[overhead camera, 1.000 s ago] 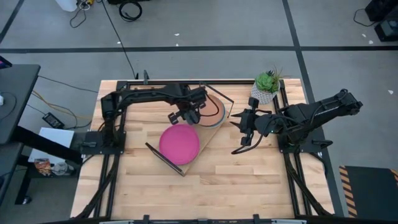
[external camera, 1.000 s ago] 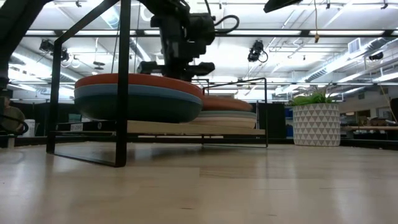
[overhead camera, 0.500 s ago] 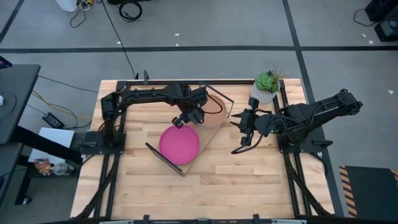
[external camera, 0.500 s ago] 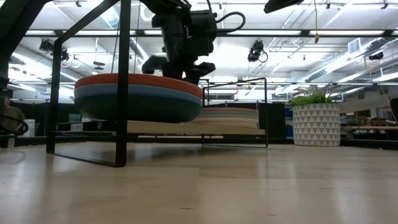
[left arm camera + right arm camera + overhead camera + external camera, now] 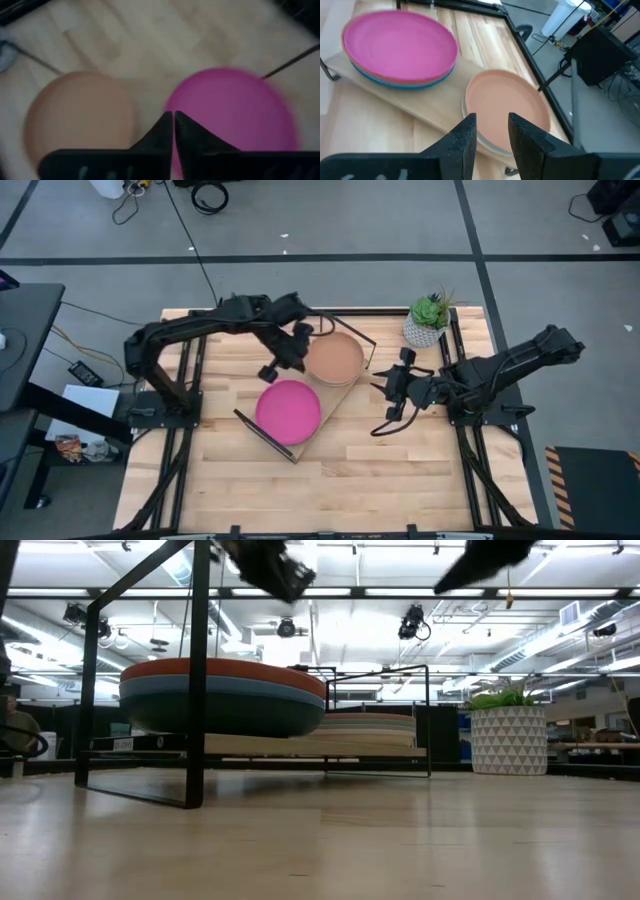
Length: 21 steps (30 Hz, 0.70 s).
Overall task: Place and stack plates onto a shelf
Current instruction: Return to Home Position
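Two stacks of plates rest flat on the shelf [image 5: 338, 392], a pale board with black wire end frames lying slantwise on the table. The pink plate [image 5: 289, 411] tops the near stack, with orange and blue plates under it [image 5: 395, 80]. The tan plate [image 5: 334, 358] tops the far stack. My left gripper [image 5: 277, 363] hovers shut above the gap between both stacks [image 5: 173, 116], touching nothing. My right gripper [image 5: 386, 400] waits open to the shelf's right, pointing at it [image 5: 492, 124].
A potted plant [image 5: 428, 320] in a white patterned pot stands at the table's far right corner. The shelf's black wire frame [image 5: 198, 670] rises at its near end. Bare plank table [image 5: 380, 470] stretches along the near side.
My left gripper has risen from the tan stack and drawn back toward the table's left, leaving the top of the low view. The tan plate that it covered now lies flat and fully in sight on the far stack.
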Available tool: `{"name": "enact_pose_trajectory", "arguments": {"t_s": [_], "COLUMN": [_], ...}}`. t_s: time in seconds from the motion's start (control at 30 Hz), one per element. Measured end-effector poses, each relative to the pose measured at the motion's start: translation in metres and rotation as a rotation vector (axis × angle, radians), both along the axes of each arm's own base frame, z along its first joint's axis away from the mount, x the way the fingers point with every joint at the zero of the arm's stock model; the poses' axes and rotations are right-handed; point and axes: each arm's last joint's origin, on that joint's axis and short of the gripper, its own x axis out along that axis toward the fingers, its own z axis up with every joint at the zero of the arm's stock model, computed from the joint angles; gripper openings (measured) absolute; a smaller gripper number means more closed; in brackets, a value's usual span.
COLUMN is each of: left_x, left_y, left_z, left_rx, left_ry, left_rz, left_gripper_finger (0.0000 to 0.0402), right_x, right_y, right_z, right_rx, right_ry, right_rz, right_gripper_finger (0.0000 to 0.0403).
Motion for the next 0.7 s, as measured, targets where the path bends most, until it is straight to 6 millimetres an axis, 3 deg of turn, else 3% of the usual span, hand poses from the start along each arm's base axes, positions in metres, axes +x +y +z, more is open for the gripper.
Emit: {"name": "enact_pose_trajectory", "arguments": {"t_s": [0.13, 0.33, 0.57, 0.7], "left_x": [-0.019, -0.051, -0.096, -0.122], "left_y": [-0.001, -0.005, -0.017, -0.025], "left_z": [0.007, -0.031, -0.034, -0.034], "left_rx": [-0.128, -0.117, -0.079, -0.053], "left_ry": [-0.006, -0.006, -0.232, -0.365], "left_rz": [-0.003, 0.081, 0.205, 0.348], "left_gripper_finger": [0.0007, 0.0007, 0.0006, 0.0006], "right_x": [-0.011, -0.028, -0.040, -0.048], "right_y": [-0.003, -0.002, -0.003, -0.006], "right_z": [-0.020, -0.032, -0.030, -0.041], "right_rx": [0.047, 0.093, 0.100, 0.107], "right_ry": [-0.070, -0.194, -0.255, -0.297], "right_rz": [-0.011, 0.027, 0.071, 0.076], "right_gripper_finger": [0.0119, 0.0119, 0.0119, 0.0119]}}
